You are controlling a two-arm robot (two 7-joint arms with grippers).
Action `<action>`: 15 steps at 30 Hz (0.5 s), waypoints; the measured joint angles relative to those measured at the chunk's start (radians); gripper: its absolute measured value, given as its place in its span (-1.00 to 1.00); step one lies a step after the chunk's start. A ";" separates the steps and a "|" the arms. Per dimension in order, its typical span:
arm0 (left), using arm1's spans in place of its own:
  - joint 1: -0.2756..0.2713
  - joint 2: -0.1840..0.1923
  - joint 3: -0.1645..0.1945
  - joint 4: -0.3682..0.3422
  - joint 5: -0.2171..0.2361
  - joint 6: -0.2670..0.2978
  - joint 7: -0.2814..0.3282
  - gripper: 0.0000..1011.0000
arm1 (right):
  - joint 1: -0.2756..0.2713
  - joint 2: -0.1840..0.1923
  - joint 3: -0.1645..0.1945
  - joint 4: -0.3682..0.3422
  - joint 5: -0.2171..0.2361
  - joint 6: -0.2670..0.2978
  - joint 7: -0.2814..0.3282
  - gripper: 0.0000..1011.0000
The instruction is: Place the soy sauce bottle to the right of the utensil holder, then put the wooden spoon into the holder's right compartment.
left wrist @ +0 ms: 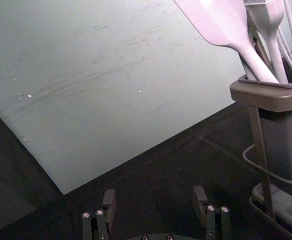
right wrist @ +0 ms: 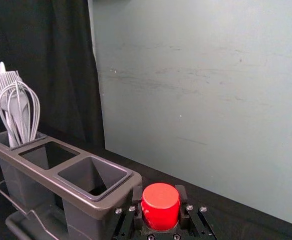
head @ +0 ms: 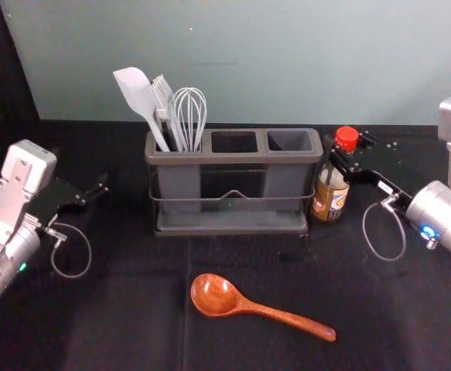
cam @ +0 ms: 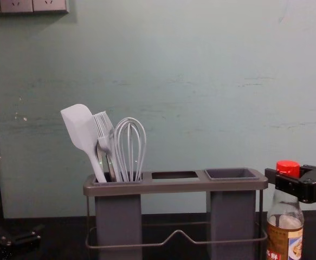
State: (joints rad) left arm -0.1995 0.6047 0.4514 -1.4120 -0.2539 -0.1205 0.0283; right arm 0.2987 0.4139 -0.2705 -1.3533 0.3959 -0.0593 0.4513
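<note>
Nearest, the wooden spoon [head: 244,305] lies on the surface [head: 132,325] before the utensil holder [head: 237,158]. It is probably light, stiff and slightly slippery, best gripped mid-handle; its finish is glossy reddish-brown, its bowl rounded. Left of the holder, the jaws of the left gripper [left wrist: 154,194] are spread wide, with nothing between them. Just right of the holder, the soy sauce bottle [head: 330,193] is held upright near its cap by the closed jaws of the right gripper [right wrist: 159,191]. Heavier, fragile handling is to be expected; it is red-capped, clear-necked and labelled.
</note>
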 joint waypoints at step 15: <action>0.000 0.000 0.000 0.000 0.000 0.000 0.000 0.99 | -0.019 0.010 0.015 -0.032 0.003 0.008 -0.015 0.50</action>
State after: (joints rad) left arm -0.1995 0.6047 0.4514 -1.4120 -0.2539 -0.1205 0.0283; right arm 0.2799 0.4242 -0.2555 -1.3855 0.3985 -0.0511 0.4363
